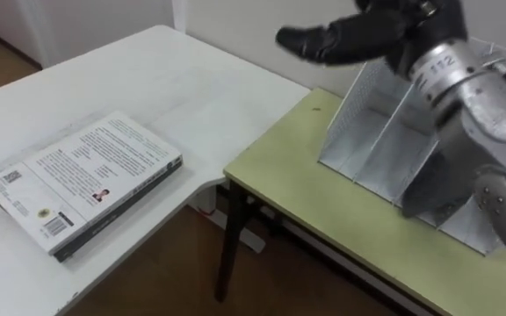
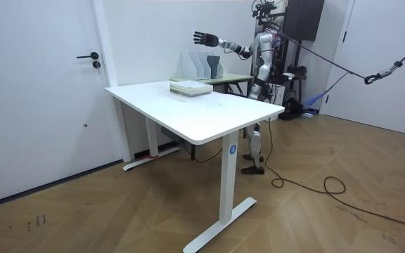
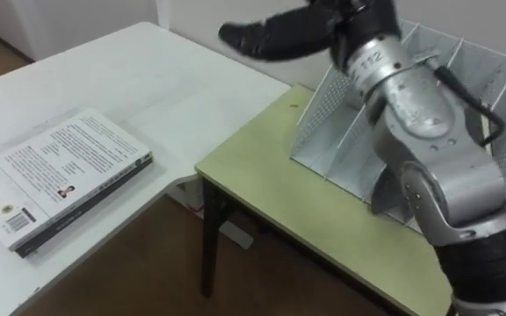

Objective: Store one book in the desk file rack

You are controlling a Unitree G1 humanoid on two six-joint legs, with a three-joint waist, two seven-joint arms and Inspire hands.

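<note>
A white-covered book lies flat on the white desk, at my left near its front edge. The silver mesh file rack stands on the low green table to the right of the desk. My right hand is stretched out above the rack's left end, fingers straight and open, holding nothing. It is far from the book. My right forearm covers part of the rack's slots. In the room view I stand at the right of the green table with the right hand held out over the rack; my left arm hangs by my side.
A gap of brown wooden floor shows between the desk's curved edge and the green table. A white wall runs close behind the rack. In the room view a closed door is at the left.
</note>
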